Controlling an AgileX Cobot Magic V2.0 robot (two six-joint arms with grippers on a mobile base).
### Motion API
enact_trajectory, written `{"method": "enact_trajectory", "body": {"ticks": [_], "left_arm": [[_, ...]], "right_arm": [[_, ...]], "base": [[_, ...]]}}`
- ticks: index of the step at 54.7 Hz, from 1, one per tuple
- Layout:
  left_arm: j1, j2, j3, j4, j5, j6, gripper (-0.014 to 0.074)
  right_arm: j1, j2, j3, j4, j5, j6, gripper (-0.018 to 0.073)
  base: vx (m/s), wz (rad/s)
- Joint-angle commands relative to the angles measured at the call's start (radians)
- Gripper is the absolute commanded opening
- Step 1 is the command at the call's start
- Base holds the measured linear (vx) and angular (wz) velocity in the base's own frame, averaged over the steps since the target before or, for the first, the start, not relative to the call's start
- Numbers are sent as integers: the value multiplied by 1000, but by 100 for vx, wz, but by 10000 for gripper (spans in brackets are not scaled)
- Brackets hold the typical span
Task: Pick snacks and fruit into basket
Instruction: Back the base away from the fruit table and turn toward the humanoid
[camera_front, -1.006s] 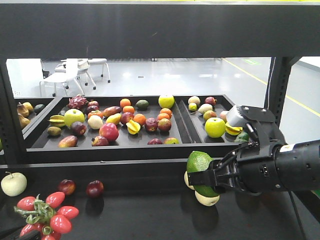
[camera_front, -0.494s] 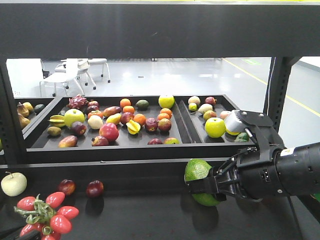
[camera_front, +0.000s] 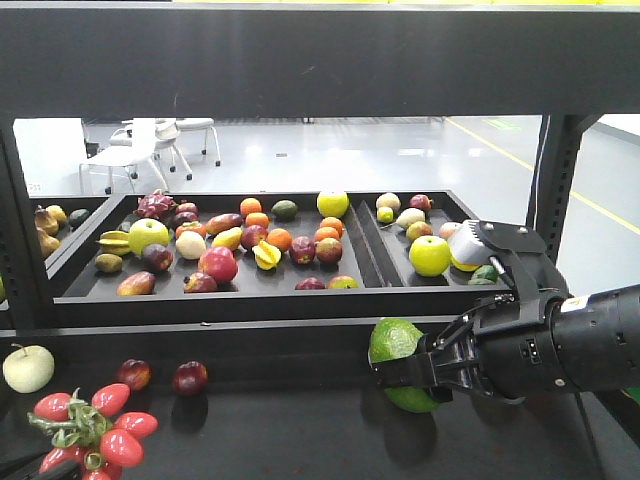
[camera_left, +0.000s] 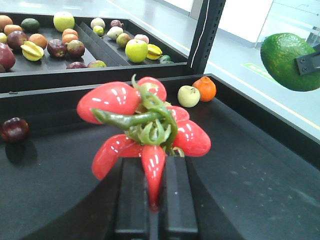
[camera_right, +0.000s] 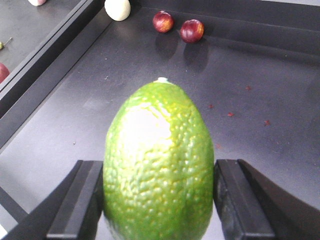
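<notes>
Shelf: wide tray (camera_front: 200, 305) with mixed fruit, narrow tray (camera_front: 395, 262) beside it with yellow-green apple (camera_front: 430, 255) among smaller pieces. Right gripper (camera_right: 159, 210) clamped on the fruit (camera_front: 392, 340), above lower shelf (camera_front: 300, 430), lower than a second ago. Left gripper (camera_left: 152, 200) closed on red fruit cluster (camera_left: 145, 120)

Fruit (camera_front: 395, 338) in right gripper (camera_front: 400, 368) above lower shelf (camera_front: 300, 440) at right, trays (camera_front: 250, 302) behind, tomato bunch (camera_front: 95, 420) front-left, plums (camera_front: 189, 377) btwn them on shelf.
</notes>
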Motion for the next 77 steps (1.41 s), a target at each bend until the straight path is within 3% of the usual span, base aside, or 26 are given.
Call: {"method": "enact_trajectory", "body": {"ticks": [1, 77], "left_arm": [[-4, -7, -29, 49, 22, 1, 3], [-4, -7, -29, 49, 22, 1, 3]], "right_arm": [[-2, -35, -32, 36, -44, -5, -10], [-2, -35, -32, 36, -45, -5, -10]], "base": [[0, 0], [-16, -2]]}}
